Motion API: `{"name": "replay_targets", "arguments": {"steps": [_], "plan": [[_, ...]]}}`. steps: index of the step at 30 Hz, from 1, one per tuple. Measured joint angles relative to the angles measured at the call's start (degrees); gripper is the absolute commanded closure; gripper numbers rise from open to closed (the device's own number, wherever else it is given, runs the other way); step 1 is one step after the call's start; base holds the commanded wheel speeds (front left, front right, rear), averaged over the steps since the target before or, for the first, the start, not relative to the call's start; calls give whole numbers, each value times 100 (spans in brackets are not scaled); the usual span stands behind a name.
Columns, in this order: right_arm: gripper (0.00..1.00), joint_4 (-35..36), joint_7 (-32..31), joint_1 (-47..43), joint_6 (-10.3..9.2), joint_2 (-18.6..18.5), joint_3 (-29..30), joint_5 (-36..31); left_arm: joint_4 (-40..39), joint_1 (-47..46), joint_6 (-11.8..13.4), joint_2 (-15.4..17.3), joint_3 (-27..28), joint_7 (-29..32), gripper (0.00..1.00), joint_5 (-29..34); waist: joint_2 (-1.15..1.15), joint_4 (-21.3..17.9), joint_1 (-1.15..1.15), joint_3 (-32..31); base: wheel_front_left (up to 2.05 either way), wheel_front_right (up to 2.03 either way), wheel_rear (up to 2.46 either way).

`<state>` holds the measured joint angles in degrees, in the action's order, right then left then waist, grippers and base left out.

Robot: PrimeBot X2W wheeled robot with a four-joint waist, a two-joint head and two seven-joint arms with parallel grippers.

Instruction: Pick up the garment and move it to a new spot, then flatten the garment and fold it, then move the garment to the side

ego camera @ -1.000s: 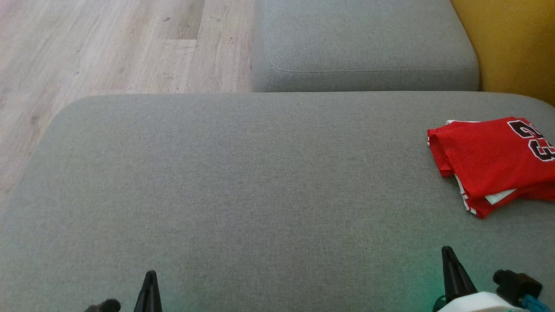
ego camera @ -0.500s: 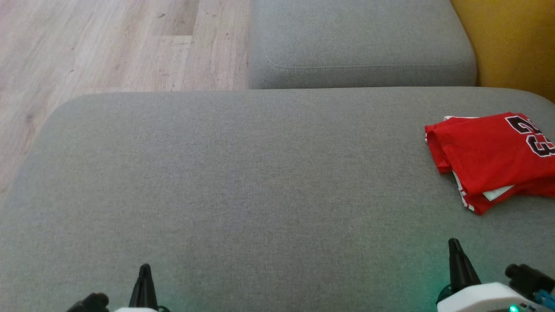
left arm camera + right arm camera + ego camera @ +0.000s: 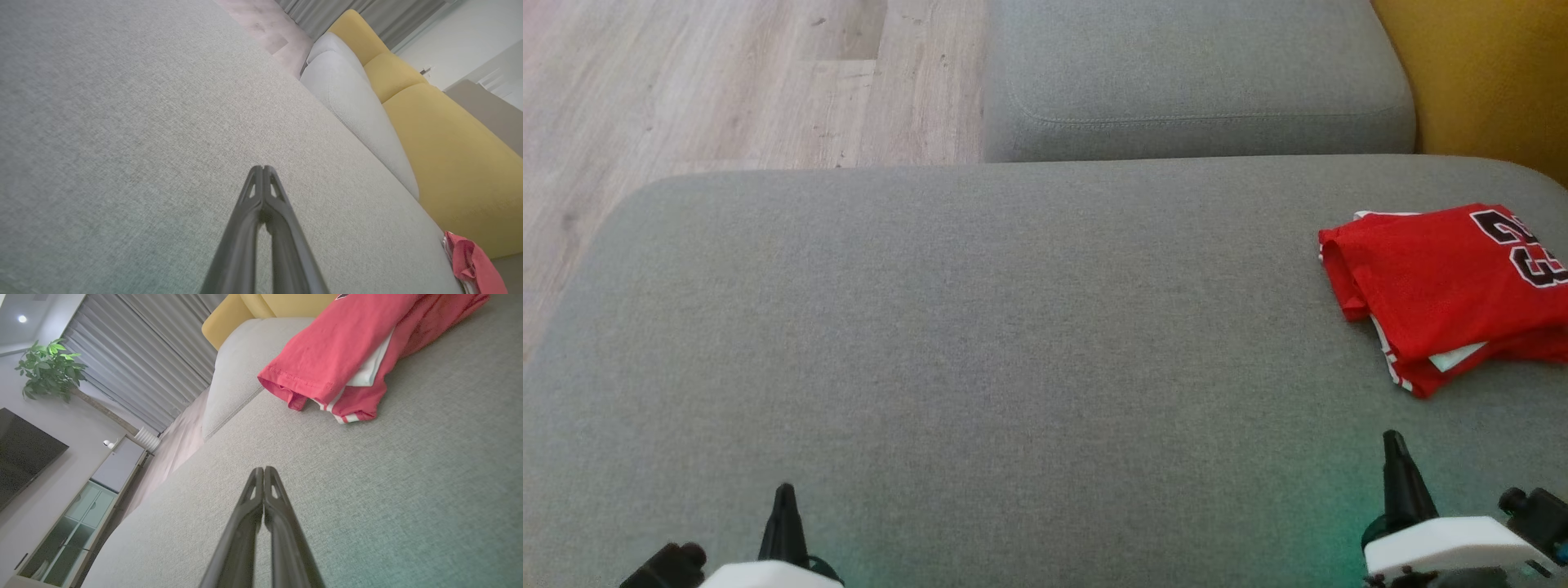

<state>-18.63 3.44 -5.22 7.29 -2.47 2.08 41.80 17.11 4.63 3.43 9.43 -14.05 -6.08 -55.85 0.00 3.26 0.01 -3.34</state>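
The red basketball jersey (image 3: 1437,286) w/ a black-and-white number, folded into a thick stack, lies on the broad grey fabric sofa cushion (image 3: 1013,327). It is ahead of the right gripper (image 3: 1393,445) and a bit to that gripper's outer side, near but not touching.

Right gripper: the two dark fingers are pressed together w/ nothing btwn them, tips low over bare cushion. Left gripper (image 3: 784,494): fingers likewise together and empty. From it the jersey is well apart, far across to its right, past the other arm. So the right arm is clearly the nearer one for any further nudge.

In the right wrist view the nearest part of the jersey is a hemmed, sleeve-like fold and a striped edge w/ a white layer peeking out. Those open edges face the fingertips.

Long axis seems to run away from the right gripper and outward, but can't be sure. The head view cuts the jersey off at its right edge, w/ the number partly lost.

The jersey looks folded and set aside already, so the task is prob. near done. Whether either gripper's tips touch the cushion: can't tell.
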Motion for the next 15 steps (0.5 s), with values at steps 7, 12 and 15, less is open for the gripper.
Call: {"name": "replay_targets", "arguments": {"steps": [7,12,15], "plan": [[100,11,-103,41,0,0,40,454,-1,-21,-103,-75,159,104,100,-339,0,-30,0,32,0,0,0],[100,43,-160,157,0,0,67,783,-23,-113,-152,-107,312,182,100,-579,0,-52,0,56,0,0,0],[100,43,-204,168,0,0,91,983,-31,-120,-202,-127,352,236,100,-714,0,-65,0,70,0,0,0]]}}
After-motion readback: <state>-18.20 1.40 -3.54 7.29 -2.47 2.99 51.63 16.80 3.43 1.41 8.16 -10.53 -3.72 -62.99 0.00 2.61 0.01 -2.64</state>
